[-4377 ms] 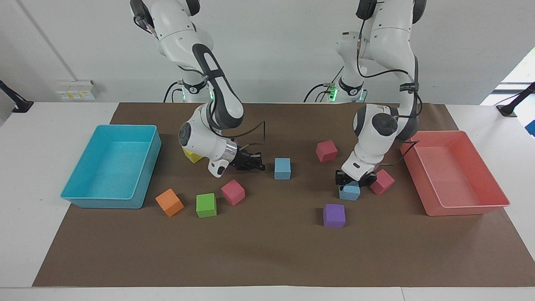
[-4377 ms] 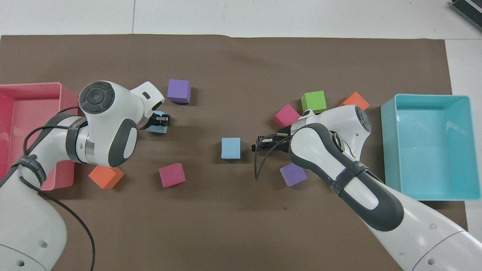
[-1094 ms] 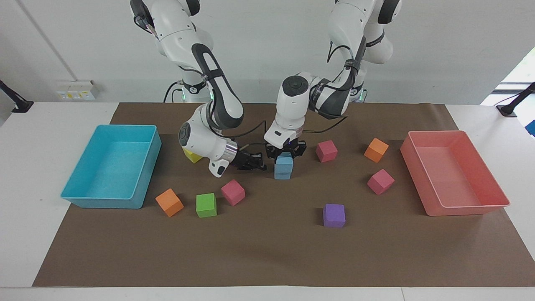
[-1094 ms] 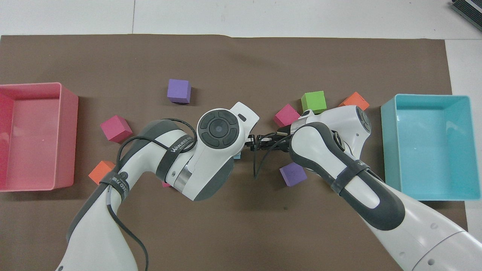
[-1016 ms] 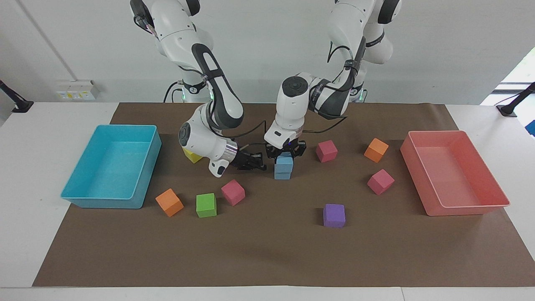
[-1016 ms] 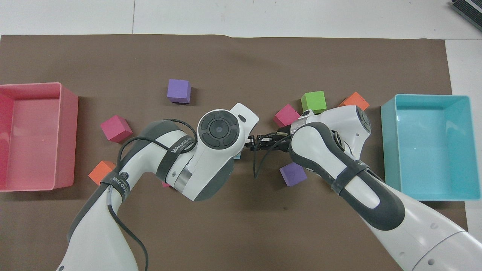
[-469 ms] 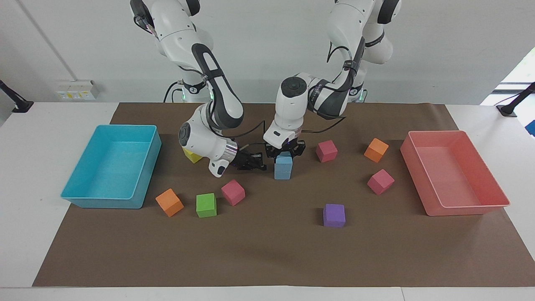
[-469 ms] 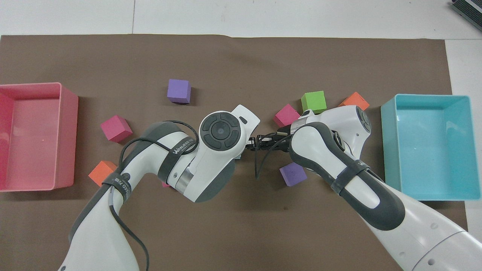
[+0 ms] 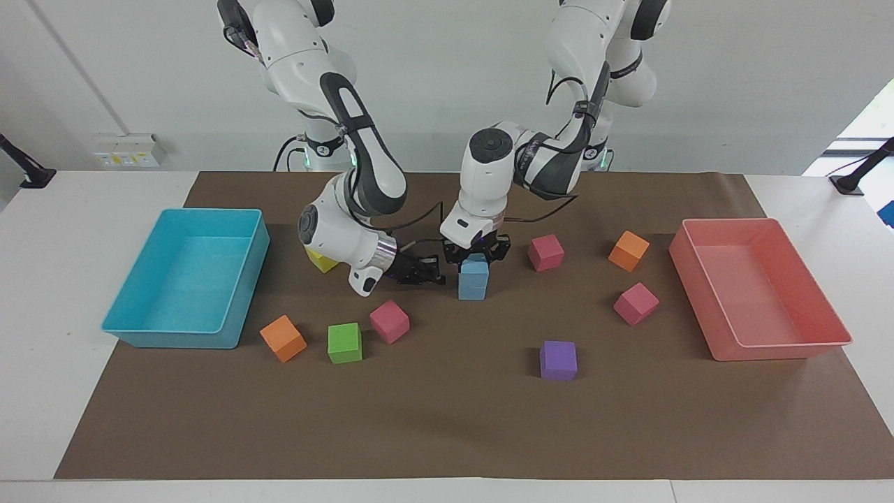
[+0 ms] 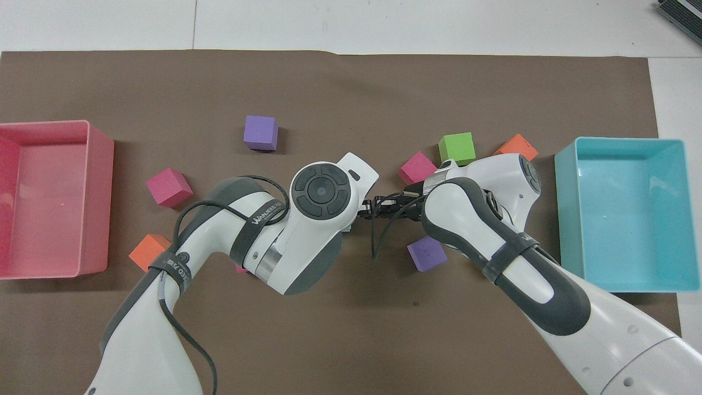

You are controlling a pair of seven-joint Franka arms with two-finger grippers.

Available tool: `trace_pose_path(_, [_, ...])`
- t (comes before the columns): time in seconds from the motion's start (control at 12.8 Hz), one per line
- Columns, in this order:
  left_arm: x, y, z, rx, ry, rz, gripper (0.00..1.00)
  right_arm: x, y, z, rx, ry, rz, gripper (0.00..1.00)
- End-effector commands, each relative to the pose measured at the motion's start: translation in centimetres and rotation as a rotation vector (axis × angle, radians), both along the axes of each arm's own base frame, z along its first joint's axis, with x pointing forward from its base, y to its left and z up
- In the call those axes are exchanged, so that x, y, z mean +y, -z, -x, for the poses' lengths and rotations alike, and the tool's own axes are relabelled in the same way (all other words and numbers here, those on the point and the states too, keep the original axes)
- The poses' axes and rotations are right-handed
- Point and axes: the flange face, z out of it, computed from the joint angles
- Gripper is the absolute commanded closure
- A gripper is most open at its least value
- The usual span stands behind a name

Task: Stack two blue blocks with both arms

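Left end effector (image 9: pixel 476 256) sits on top of the upper matte sky-blue foam cube (image 9: pixel 475 267); can't tell if its fingers grip it or are spread. That cube sits squarely on the lower sky-blue foam cube (image 9: pixel 472 288), mid-surface on the brown mat (image 9: pixel 447 419). Right end effector (image 9: pixel 427 271) is pressed together, empty, at the stack's 9 o'clock in the facing view.

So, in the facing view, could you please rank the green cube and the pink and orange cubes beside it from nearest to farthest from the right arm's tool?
From the right tool:
1. Pink cube, closest to the table's middle.
2. Green cube, beside it, toward the right arm's end.
3. Orange cube, next along, by the turquoise tray.
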Motion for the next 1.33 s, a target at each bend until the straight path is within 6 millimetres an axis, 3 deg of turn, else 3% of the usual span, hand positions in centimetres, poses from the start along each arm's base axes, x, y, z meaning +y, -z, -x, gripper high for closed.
trace_pose_path(0.0, [0.0,-0.1,0.5,-0.001,0.010,0.009,0.00,0.1,-0.1,-0.2,-0.031,0.014,-0.025,1.00])
trace_pose_path(0.39, [0.2,-0.6,0.2,-0.008,0.016,0.013,0.00,0.2,-0.1,-0.1,-0.031,0.013,-0.025,1.00])
trace_pose_path(0.86, [2.1,-5.8,0.1,-0.032,0.050,0.025,0.00,0.1,-0.1,-0.2,-0.032,0.013,-0.025,1.00])
trace_pose_path(1.25, [9.7,-11.1,-1.5,-0.015,0.103,0.000,0.00,0.1,-0.1,-0.2,-0.034,0.004,-0.029,1.00])
